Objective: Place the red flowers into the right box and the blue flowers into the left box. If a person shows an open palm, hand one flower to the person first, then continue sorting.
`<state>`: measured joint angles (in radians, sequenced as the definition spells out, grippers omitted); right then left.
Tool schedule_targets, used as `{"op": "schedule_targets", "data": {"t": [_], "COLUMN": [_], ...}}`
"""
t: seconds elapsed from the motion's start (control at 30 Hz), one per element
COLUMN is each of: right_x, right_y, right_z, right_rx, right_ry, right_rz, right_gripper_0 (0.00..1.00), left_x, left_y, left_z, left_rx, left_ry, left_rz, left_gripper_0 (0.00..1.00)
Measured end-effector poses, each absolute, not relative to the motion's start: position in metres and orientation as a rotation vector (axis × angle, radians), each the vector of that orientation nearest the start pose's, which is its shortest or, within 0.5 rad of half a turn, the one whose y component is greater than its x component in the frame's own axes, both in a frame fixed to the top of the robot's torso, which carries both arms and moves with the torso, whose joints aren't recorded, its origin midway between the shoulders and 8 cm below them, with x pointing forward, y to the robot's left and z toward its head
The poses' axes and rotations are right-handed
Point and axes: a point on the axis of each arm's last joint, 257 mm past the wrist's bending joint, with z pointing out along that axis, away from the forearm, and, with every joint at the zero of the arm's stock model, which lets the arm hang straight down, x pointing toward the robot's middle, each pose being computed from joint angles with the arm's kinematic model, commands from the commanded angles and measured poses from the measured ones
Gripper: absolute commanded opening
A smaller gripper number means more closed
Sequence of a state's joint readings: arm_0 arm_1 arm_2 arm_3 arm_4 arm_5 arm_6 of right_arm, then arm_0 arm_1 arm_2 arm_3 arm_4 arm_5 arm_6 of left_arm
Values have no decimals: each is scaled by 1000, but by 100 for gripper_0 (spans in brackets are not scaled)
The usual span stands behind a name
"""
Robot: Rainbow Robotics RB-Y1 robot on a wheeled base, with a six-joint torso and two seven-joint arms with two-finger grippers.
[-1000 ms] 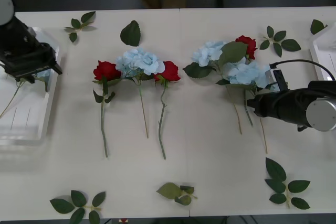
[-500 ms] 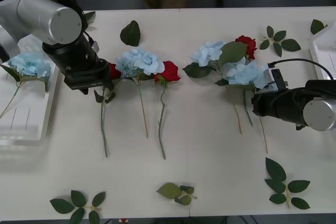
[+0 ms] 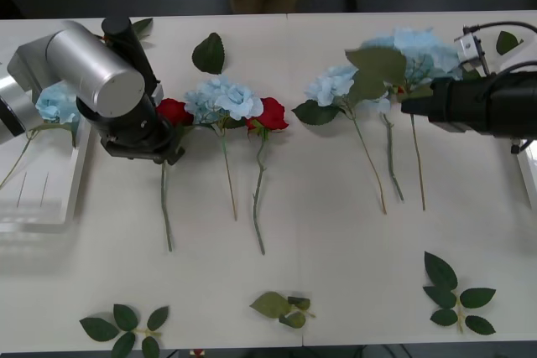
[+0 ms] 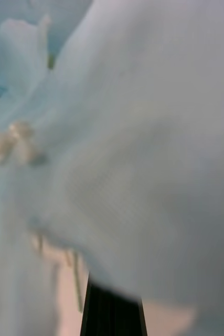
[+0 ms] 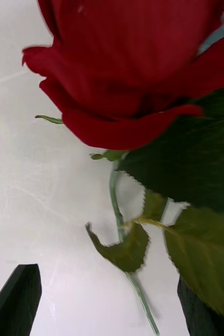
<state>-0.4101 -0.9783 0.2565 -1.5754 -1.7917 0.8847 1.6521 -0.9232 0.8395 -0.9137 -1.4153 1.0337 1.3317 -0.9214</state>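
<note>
The white worktop [image 3: 336, 249] is seen from above, with flowers laid in two groups. The left box [image 3: 42, 190] is placed at the left edge, and one blue flower [image 3: 57, 102] is lying inside it. The left pincer [image 3: 143, 150] is held low over the leftmost red rose [image 3: 174, 111]; in the left wrist view its black fingers [image 5: 17, 299] are spread wide, on both sides of the rose stem, and nothing is gripped. The right pincer [image 3: 409, 106] is positioned at the right group, beside a large blue bloom [image 3: 419, 48]. It is clenched. A second red rose [image 3: 272, 113] and a blue flower [image 3: 222, 98] are lying between them.
</note>
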Motion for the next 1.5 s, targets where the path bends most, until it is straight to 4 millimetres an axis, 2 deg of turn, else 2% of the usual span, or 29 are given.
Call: {"op": "schedule_targets", "data": {"t": [0.07,0.17,0.3,0.4,0.5,0.6,0.7,0.87,1.0,1.07,1.17,1.27,1.37,1.43,1.5], "right_x": [513,520,520,515,510,506,498,497,509,511,506,509,521,530,535], "right_y": [-186,-152,-97,-55,-24,-2,10,10,-5,-20,-46,-84,-122,-134,-135], "right_z": [-112,-74,-46,-33,-27,-31,-44,-43,-38,-34,-36,-33,-23,-11,1], "right_rx": [-173,-217,-299,-333,-308,-277,-297,-291,-267,-290,-415,-492,-440,-390,-352], "right_ry": [2142,2040,1935,1860,1797,1767,1790,1789,1772,1787,1867,1950,2010,1996,1966], "right_rz": [1093,1160,1230,1289,1362,1401,1411,1417,1375,1339,1241,1095,952,844,727], "right_gripper_0": [0,0,0,0,0,0,0,0,0,0,0,0,0,0,0], "left_x": [500,492,478,471,470,473,476,480,482,482,482,482,482,482,483], "left_y": [243,253,253,249,247,244,238,232,230,230,230,231,231,231,231], "left_z": [-298,-318,-331,-333,-336,-336,-337,-337,-336,-336,-336,-336,-335,-335,-335], "left_rx": [110,118,126,126,118,133,148,167,167,166,166,166,165,165,166], "left_ry": [2839,2831,2826,2811,2805,2787,2773,2754,2749,2749,2748,2747,2747,2746,2746], "left_rz": [71,97,76,43,32,47,53,64,63,62,63,65,66,67,67], "left_gripper_0": [75,75,75,75,75,75,75,75,75,76,75,75,75,75,75]}}
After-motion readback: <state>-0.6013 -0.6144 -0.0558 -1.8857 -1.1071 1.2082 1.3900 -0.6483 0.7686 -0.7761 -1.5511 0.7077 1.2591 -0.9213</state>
